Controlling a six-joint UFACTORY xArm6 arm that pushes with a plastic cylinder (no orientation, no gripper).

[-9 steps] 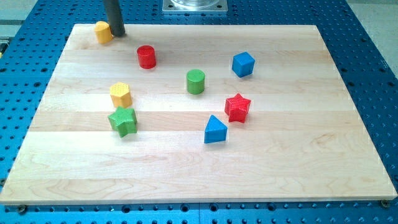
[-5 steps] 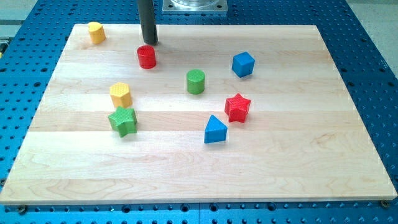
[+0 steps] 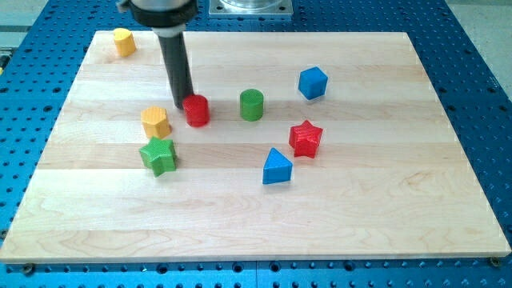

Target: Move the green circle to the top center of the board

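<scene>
Blocks sit all over your wooden board, and the job looks barely begun. Start at the view's bottom, where the board is bare. Next up you see the blue triangle and the green star, then the red star off to the view's right. A yellow block sits just above the green star.

Now look at the middle. Your green circle stands there, well below the top edge, so it has yet to make its trip. The tip is down on the board, touching the view's left side of the red circle. That red one stands between the tip and your green circle (near it, but apart). This arm has no claw, only a rod, so it holds nothing.

Farther up sit the blue cube and, in the top left corner, another yellow block. I think you must get below the green circle and push it up.
</scene>
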